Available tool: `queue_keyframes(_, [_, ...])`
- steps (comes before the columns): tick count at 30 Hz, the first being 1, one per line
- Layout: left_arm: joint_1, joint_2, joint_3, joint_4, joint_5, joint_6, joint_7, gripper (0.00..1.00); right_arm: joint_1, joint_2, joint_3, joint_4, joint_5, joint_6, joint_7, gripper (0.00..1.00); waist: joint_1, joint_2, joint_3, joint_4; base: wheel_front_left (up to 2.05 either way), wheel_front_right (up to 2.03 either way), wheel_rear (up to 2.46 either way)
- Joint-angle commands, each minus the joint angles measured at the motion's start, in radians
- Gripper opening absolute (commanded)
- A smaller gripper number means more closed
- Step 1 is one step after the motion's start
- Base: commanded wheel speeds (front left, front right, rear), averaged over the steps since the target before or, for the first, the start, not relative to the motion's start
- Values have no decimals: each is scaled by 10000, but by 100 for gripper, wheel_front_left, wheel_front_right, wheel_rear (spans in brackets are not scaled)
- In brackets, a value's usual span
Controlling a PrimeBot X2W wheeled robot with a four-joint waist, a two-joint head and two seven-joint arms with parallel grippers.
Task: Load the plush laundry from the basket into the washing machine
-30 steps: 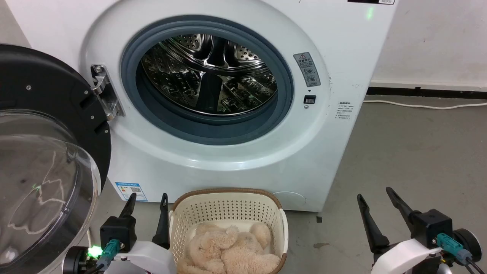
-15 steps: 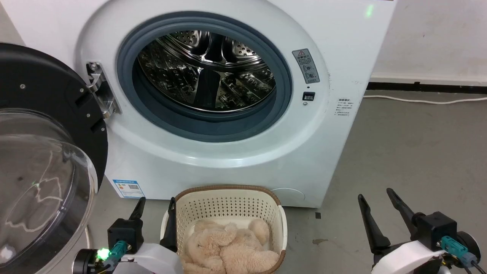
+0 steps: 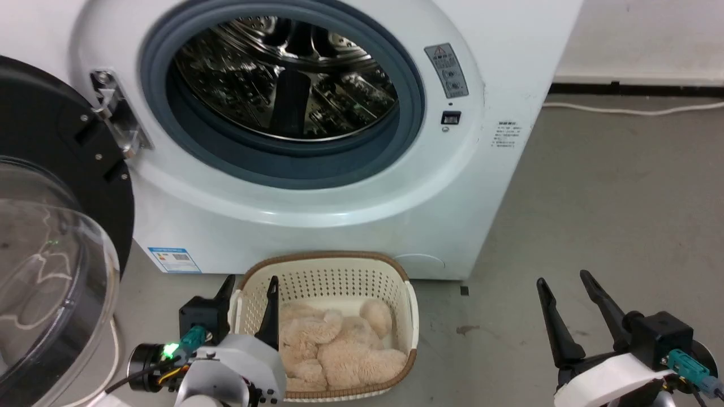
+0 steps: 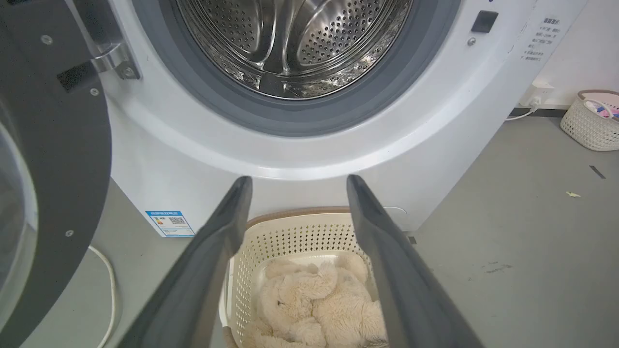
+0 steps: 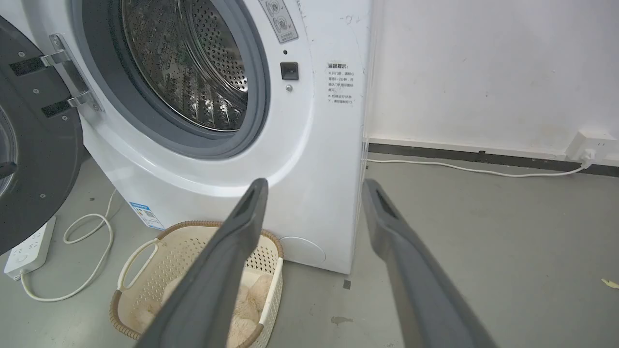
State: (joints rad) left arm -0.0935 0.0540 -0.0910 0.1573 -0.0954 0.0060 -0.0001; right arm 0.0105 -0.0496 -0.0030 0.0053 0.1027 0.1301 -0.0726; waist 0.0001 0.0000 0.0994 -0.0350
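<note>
Plush toy: we see the cream teddy point(image 3: 339, 350) curled in the bottom of the basket point(image 3: 334, 282), none of it lifted out.
Basket: it stands on the grey floor point(image 3: 594, 215) just in front of the washing machine point(image 3: 509, 51), below the round opening.
Washing machine: the door point(image 3: 62, 130) is swung fully open to our left, and the steel drum point(image 3: 283, 73) shows nothing inside.
Left gripper point(image 3: 251, 280): fingers spread wide and holding nothing. In the head view one finger lies outside the basket's left wall and the other over its inside. We cannot tell whether either touches the rim.
Right gripper point(image 3: 563, 278): fingers spread wide and holding nothing, over bare floor well to the right of the basket.
Surroundings: a white cable point(image 3: 622, 108) runs along the wall's foot; a second basket point(image 4: 587, 121) sits far off to the right.
</note>
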Motion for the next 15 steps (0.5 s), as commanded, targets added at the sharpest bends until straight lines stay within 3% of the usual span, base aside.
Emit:
queue_keyframes(1, [-283, 60, -87, 213, -108, -20, 33, 100, -191, -2, -18, -53, 138, 2, -84, 100, -1, 0, 195, -102, 0, 0, 0])
queue_keyframes(15, [-1945, 165, -572, 2092, -424, -79, 718, 100, -753, -3, -102, -518, 641, 3, -378, 100, -1, 0, 1751, -482, 0, 0, 0])
